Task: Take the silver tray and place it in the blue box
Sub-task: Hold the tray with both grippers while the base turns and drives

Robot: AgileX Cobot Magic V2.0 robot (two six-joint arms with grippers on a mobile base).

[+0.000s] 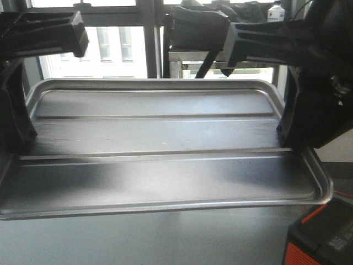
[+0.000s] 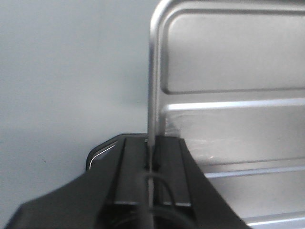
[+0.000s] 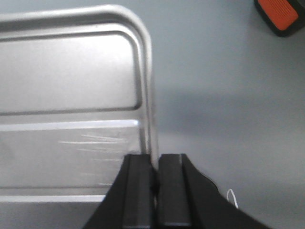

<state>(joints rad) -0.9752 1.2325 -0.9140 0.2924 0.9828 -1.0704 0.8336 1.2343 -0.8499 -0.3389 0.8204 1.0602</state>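
1. The silver tray [image 1: 165, 138] hangs between the two arms, long side across the front view, near long rim lower than the far one. Judging by the shadow on the grey surface [image 2: 71, 71] beyond its right end, it is off the surface.
2. Left gripper [image 2: 151, 143]: fingers [image 2: 133, 162] pressed together on the tray's left short rim, with the thin rim edge pinched between them. Right gripper [image 3: 156, 160]: fingers [image 3: 171, 181] pinch the right short rim the same way.
3. Handling, as a guess: stiff sheet metal, light for its size, smooth and likely slippery. The raised rim is the only real hold. A pinch on each short end balances it, but the tray could pivot about the line between the pinches or slip if the arms drift apart.
4. The front view shows the whole tray, both arms and a window [image 1: 110, 49] behind, but not the finger contact. Only the wrist views show the rim between the fingers.
5. The right wrist view shows an orange-and-black case [image 3: 281, 14] on the surface, well clear of the tray. The left wrist view lacks it.
6. The blue box is in no view, so I cannot tell where it stands.
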